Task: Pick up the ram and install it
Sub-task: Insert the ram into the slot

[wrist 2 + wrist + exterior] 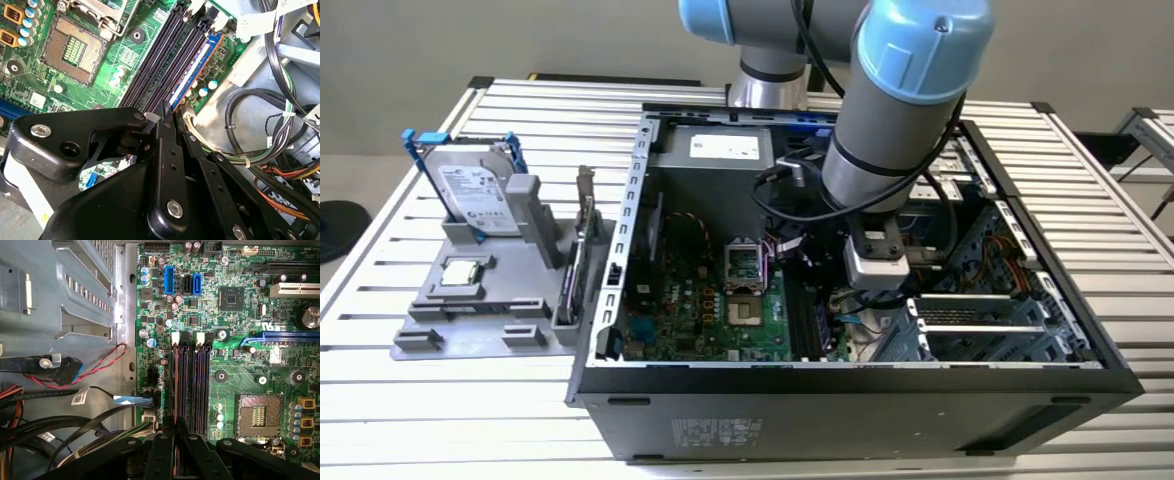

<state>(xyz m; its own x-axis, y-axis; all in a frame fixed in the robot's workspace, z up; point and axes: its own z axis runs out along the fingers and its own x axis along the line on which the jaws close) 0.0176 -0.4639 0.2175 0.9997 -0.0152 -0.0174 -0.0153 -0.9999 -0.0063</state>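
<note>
**A:** Where is the ram [194, 67] to be found?

**B:** It is seen standing on edge in the outermost of the memory slots [160, 60] on the motherboard [100, 80], on the side nearest the bundled cables [255, 115]. In the second wrist view it appears as a narrow blue strip with a pale stripe along it.

**A:** Why is the arm brought so deep into the computer case [607, 300]?

**B:** The slots lie on the floor of the open case. It is judged that the ram has to be met from straight above so that it can be guided along its slot. In the exterior view the wrist is held upright over that spot.

**A:** And how is the gripper [171, 111] set?

**B:** The fingers are drawn almost together, with only a thin gap left. The near end of the ram is taken between them, so the stick is judged to be gripped. Whether it is fully seated cannot be told.

**A:** Is anything else touched?

**B:** Nothing is seen to be. The empty processor socket [75, 47] is left well apart, and the hard drive [474, 195] is kept in its holder outside the case.
</note>
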